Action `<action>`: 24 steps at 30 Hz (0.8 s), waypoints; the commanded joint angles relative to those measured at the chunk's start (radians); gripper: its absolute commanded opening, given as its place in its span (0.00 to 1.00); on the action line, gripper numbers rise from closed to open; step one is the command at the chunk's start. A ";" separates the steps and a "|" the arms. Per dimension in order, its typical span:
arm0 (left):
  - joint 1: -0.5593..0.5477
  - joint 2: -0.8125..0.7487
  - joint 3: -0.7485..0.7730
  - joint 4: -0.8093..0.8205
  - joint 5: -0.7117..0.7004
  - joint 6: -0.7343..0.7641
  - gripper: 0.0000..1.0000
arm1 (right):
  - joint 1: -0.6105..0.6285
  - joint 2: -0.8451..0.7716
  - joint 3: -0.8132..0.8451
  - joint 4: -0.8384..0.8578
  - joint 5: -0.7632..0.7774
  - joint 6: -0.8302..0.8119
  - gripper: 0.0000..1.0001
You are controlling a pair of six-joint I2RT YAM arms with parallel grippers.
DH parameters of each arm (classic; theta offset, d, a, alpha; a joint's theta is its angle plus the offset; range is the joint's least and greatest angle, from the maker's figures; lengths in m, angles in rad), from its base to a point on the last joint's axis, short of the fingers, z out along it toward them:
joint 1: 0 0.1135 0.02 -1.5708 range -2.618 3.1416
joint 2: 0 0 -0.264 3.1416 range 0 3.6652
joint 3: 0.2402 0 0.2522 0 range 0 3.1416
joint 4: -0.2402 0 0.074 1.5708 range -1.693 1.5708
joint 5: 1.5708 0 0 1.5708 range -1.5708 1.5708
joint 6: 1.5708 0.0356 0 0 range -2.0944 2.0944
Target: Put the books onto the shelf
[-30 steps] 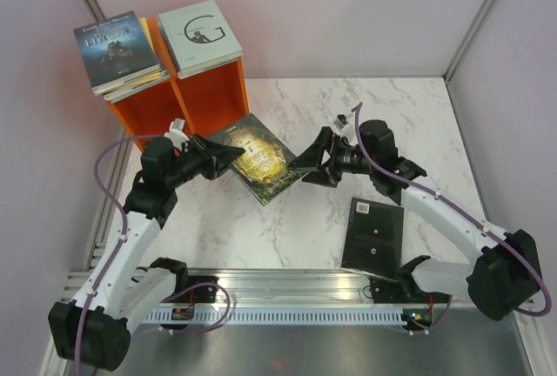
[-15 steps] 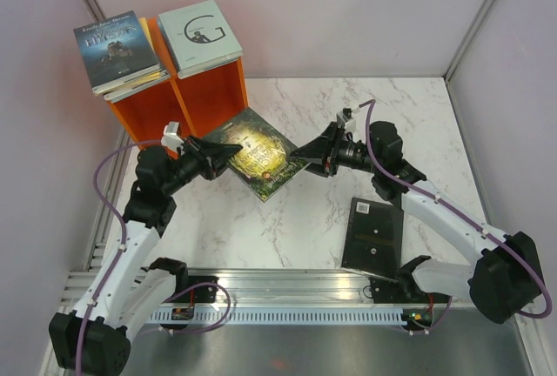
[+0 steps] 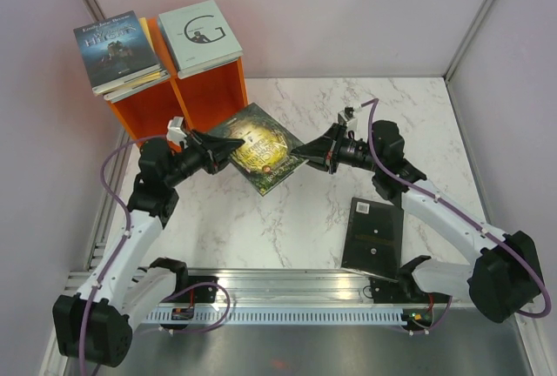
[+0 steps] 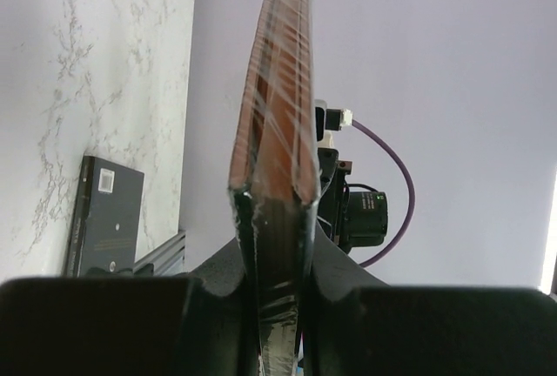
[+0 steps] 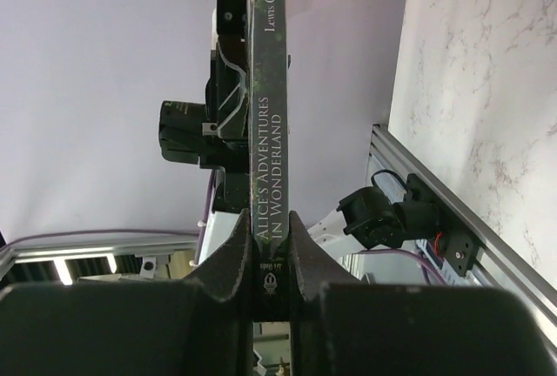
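Observation:
A green-gold book [image 3: 259, 148] hangs well above the marble table, pinched from both sides. My left gripper [image 3: 228, 145] is shut on its left edge, seen page-side on in the left wrist view as the book [image 4: 280, 132] between the left gripper's [image 4: 278, 258] jaws. My right gripper [image 3: 302, 151] is shut on its spine; the right wrist view shows the book's spine [image 5: 268, 115] clamped in the right gripper [image 5: 270, 228]. The orange shelf [image 3: 213, 93] stands just behind, with a dark blue book [image 3: 117, 45] and a pale grey book [image 3: 202, 35] lying on top. A black book [image 3: 374, 237] lies flat at the front right.
Thinner books sit under the dark blue one on the shelf top. The black book [image 4: 104, 219] also shows on the marble in the left wrist view. A metal rail [image 3: 287, 285] runs along the near edge. Purple walls close in the table.
My right gripper has moved in from open and shut on the book's spine. The book has shifted slightly up and toward the shelf, with the left gripper still holding it.

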 commanded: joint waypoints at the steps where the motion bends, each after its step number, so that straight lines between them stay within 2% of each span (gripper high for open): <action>1: -0.012 0.061 0.028 -0.094 0.102 0.132 0.10 | 0.019 -0.020 0.096 0.144 -0.049 -0.031 0.00; 2: -0.014 0.076 0.054 -0.111 0.116 0.149 0.26 | 0.018 -0.023 0.111 0.092 -0.044 -0.046 0.00; 3: -0.012 0.080 0.068 -0.167 0.117 0.169 0.35 | 0.013 -0.025 0.145 0.061 -0.041 -0.063 0.00; 4: -0.009 0.080 0.083 -0.203 0.119 0.216 0.59 | 0.007 -0.026 0.164 0.029 -0.034 -0.098 0.00; 8: 0.030 0.055 0.137 -0.361 0.126 0.315 0.88 | -0.050 -0.043 0.222 -0.042 -0.040 -0.103 0.00; 10: 0.076 0.026 0.135 -0.425 0.139 0.353 0.97 | -0.110 -0.046 0.242 -0.042 -0.058 -0.094 0.00; 13: 0.150 -0.015 0.134 -0.519 0.163 0.413 1.00 | -0.177 -0.033 0.302 -0.043 -0.098 -0.070 0.00; 18: 0.254 -0.049 0.135 -0.623 0.205 0.497 1.00 | -0.206 0.024 0.449 -0.055 -0.104 -0.040 0.00; 24: 0.256 -0.095 0.082 -0.663 0.211 0.531 1.00 | -0.205 0.165 0.674 -0.020 -0.072 0.035 0.00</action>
